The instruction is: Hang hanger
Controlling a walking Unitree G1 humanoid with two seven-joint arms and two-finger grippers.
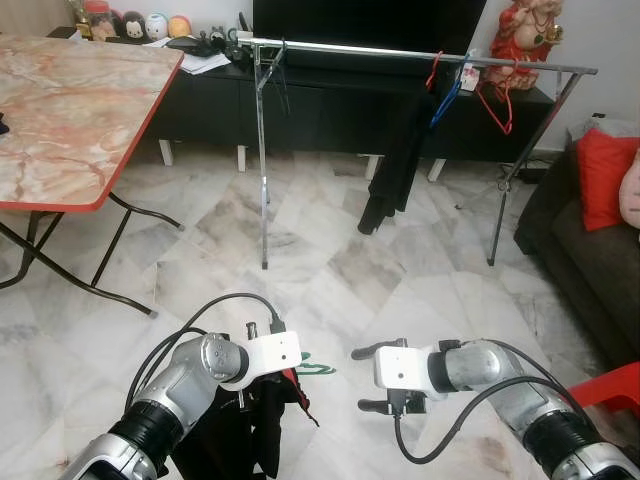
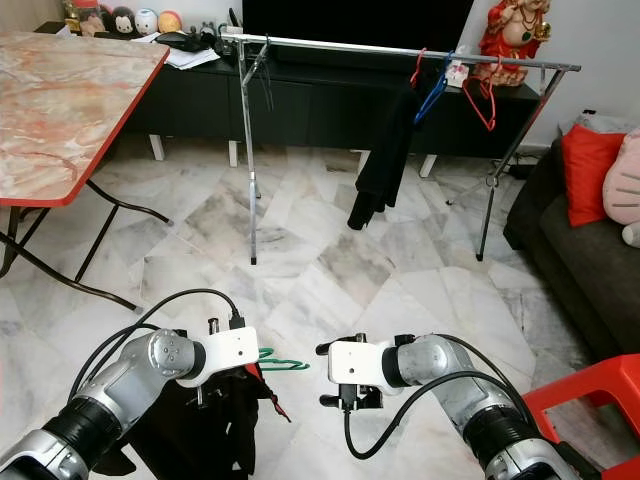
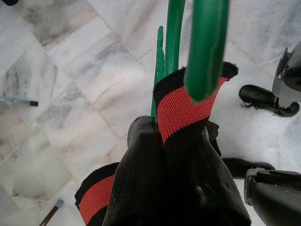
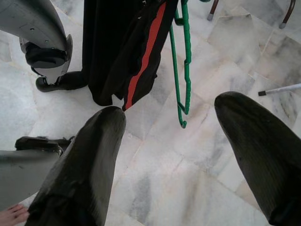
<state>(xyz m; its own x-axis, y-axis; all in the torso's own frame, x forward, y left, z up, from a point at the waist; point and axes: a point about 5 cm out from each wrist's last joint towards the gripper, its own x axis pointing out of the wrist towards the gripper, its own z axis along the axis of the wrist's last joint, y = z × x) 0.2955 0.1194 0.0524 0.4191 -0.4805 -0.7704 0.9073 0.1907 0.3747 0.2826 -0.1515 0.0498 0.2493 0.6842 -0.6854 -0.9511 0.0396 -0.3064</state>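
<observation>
You can see the left gripper's black fingers [image 3: 155, 188]: black-and-red knit garment [image 3: 181, 110] is pinched between them in the wrist view. Green plastic hanger [image 1: 318, 367] shows just its tip past the wrist; its hook is cut off at the wrist view's edge. Red plastic chair [image 2: 590, 400] is cropped at the corner.

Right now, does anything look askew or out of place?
Yes. The black and red garment is bunched on the green hanger held by the left gripper, sagging off to one side rather than draped evenly.
</observation>
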